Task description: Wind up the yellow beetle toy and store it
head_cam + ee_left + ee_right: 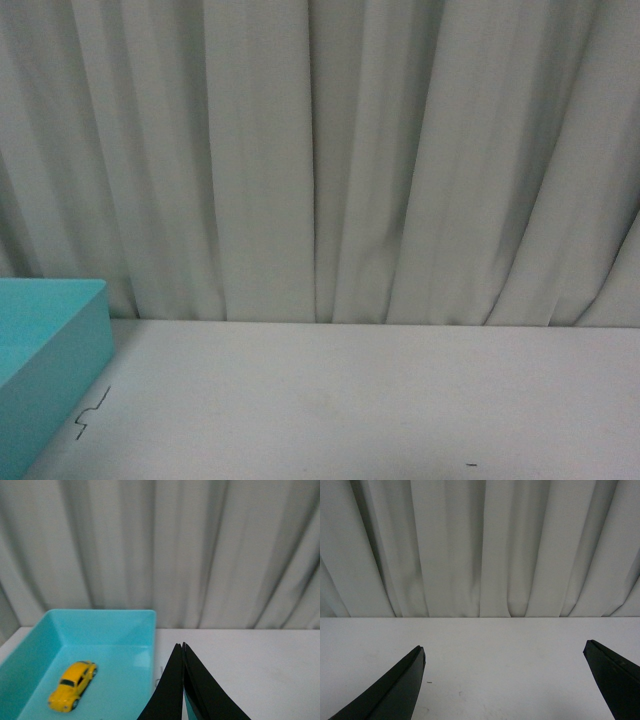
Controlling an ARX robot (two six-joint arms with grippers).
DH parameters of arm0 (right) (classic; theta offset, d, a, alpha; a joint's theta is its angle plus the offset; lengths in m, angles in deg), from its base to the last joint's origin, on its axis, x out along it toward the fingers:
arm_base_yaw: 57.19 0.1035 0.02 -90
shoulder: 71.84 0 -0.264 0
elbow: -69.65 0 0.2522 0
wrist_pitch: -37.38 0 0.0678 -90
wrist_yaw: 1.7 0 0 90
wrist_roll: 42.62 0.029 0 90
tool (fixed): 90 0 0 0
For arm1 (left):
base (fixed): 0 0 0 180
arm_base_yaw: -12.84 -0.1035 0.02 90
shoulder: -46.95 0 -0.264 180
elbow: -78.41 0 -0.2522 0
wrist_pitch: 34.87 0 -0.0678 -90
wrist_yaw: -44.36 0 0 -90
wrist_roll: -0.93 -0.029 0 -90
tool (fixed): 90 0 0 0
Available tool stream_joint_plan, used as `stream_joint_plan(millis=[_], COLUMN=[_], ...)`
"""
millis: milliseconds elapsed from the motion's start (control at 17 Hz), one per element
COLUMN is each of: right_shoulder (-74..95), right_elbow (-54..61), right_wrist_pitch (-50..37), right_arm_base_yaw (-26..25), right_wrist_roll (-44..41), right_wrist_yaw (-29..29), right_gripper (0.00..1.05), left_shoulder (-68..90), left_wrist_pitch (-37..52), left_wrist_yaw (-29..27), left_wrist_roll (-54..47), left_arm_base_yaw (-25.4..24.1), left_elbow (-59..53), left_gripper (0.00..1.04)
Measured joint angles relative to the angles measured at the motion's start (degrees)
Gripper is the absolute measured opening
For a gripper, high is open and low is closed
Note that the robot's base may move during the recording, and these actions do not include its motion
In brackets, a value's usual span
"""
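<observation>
Yellow beetle toy (73,685): one, lying on its wheels on the floor of a turquoise tray (102,620), toward one side wall, touching no wall and no gripper; seen in the left wrist view only. Tray: open-topped, shallow, standing on a white table (360,400); in the front view only one corner of it (50,340) shows, at the left edge of the table. Left gripper (183,647): two black fingers (167,690) pressed together tip to tip, nothing held between them, hanging just beside the tray's near wall and apart from the toy. Right gripper (504,652): two black fingers (395,690) spread wide, nothing between them but bare table, touching nothing. Backdrop: pale pleated curtain (320,150) hanging behind the table's far edge, seen in all three views.
</observation>
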Motion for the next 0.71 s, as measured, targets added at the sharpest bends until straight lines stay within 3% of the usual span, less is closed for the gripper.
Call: stream_joint_plan(millis=[707], right_shoulder=[0.0], right_elbow=[0.0], right_wrist_pitch=[-0.02], right_arm_base_yaw=[0.0], right_wrist_roll=[0.0], right_wrist_yaw=[0.0], right_gripper=[0.98], left_shoulder=[-10.54], left_wrist_pitch=[-6.75], left_wrist_yaw=[-0.72], left_wrist_roll=[0.02], left_arm_base_yaw=[0.48], left_elbow=[-3.8], left_gripper=[0.02])
